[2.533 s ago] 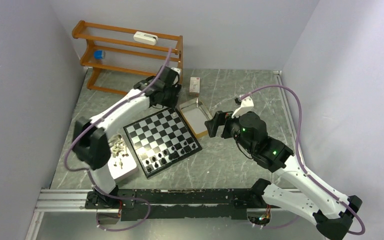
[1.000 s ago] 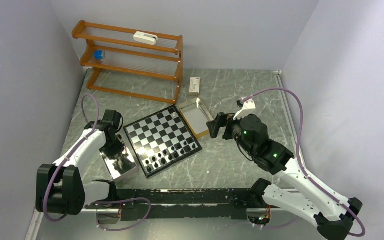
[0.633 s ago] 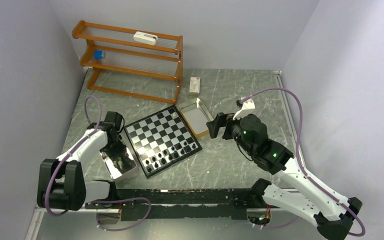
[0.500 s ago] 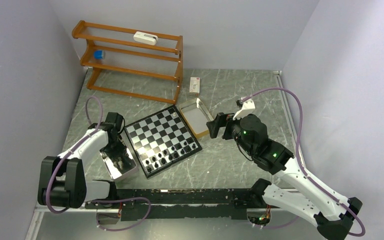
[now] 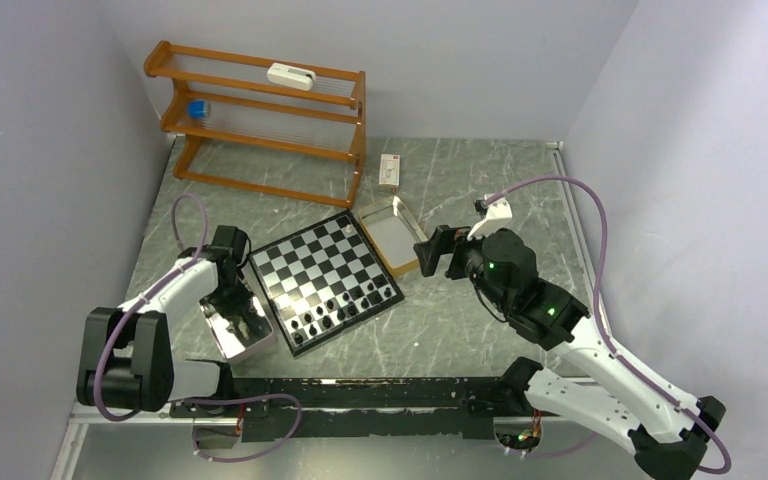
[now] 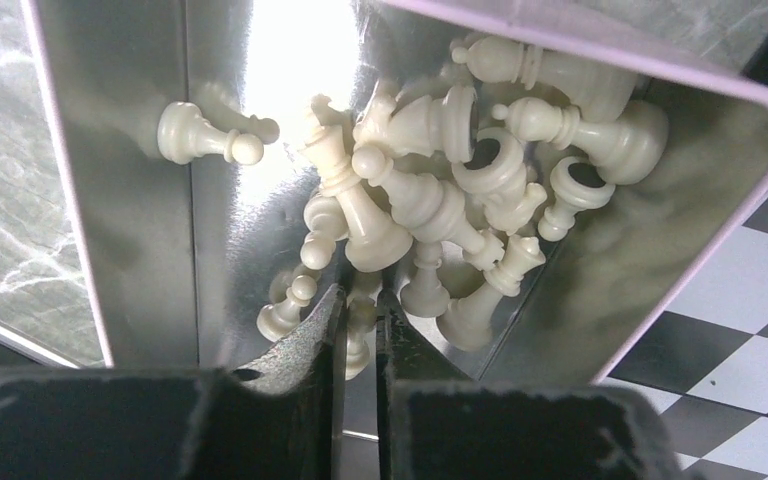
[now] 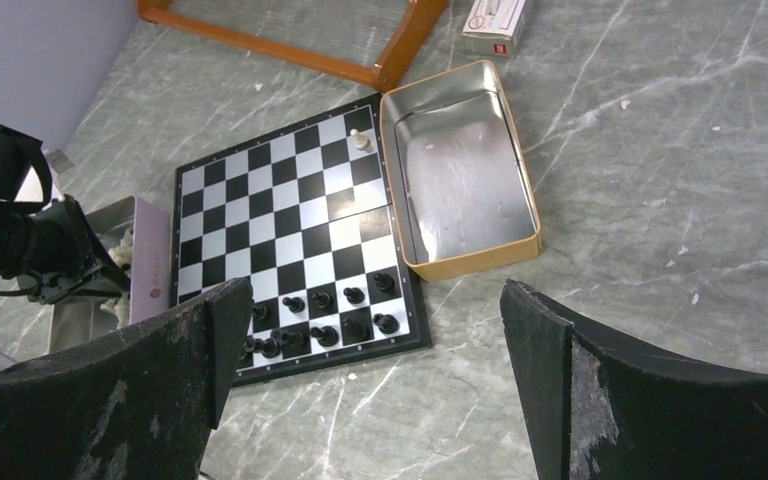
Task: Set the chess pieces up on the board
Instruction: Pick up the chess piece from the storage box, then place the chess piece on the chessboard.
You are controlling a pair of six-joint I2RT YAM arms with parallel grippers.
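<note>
The left claw (image 6: 361, 305) is reaching into the silver tin (image 6: 130, 200) of cream chess pieces (image 6: 430, 190), its jaws pinching one small cream piece (image 6: 360, 325). The right claw (image 7: 376, 290) is hanging wide open above the desk (image 7: 660, 250). The chessboard (image 5: 325, 265) is lying between the arms, with black pieces (image 5: 338, 305) on its near rows.

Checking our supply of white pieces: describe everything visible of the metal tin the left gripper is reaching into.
A shallow rectangular tin of shiny, mirror-like metal with rounded corners and a rolled rim, lying open and flat on the grey table close beside the chessboard. A jumble of cream-white chess pieces lies in it, mostly toward one end. The left gripper reaches inside, its fingers nearly closed on one piece.
</note>
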